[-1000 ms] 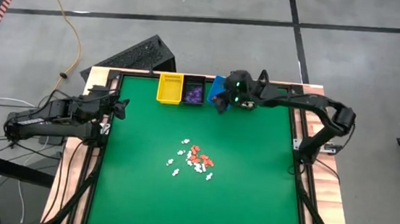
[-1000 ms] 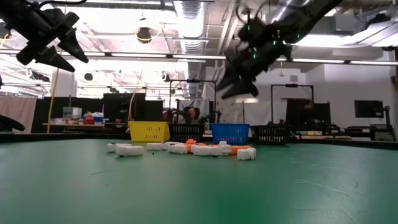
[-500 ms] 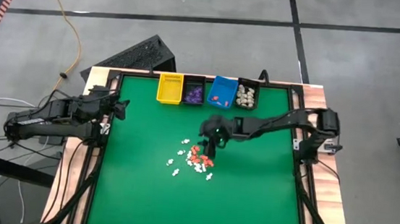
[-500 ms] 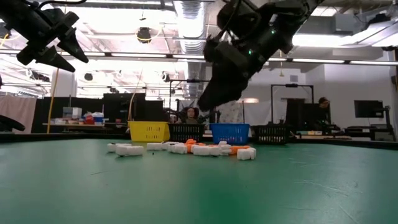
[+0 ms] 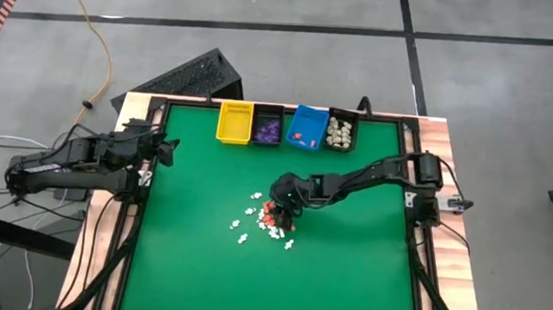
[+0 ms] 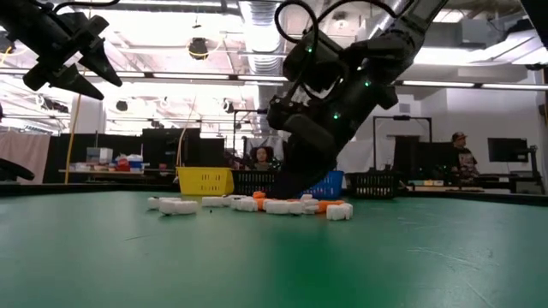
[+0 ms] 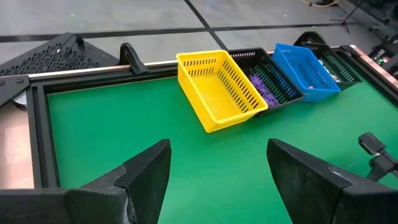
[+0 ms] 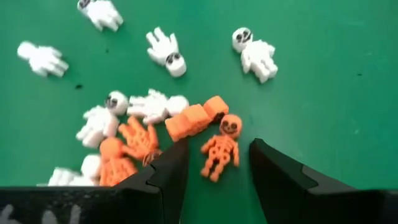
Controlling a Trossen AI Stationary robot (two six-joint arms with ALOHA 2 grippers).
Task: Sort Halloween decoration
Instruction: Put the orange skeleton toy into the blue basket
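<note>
Your right gripper (image 8: 212, 163) is down over the heap of Halloween decoration pieces (image 5: 266, 221) in the middle of the green table (image 5: 347, 272). Only its wrist view shows the detail: its two fingers stand apart on either side of an orange skeleton figure (image 8: 221, 147) without touching it, and nothing is held. Orange blocks (image 8: 196, 116) and white skeleton figures (image 8: 255, 52) lie close around.

From above, the right arm covers part of the heap. In the level view, the gripper's tips are hidden behind its own dark body.

Your left gripper (image 7: 219, 171) waits partly open and empty at the table's left edge, facing the bins. The yellow bin (image 5: 235, 121), black bin with purple pieces (image 5: 267, 126), blue bin (image 5: 308, 128) and black bin with cream pieces (image 5: 340, 130) line the far edge.
</note>
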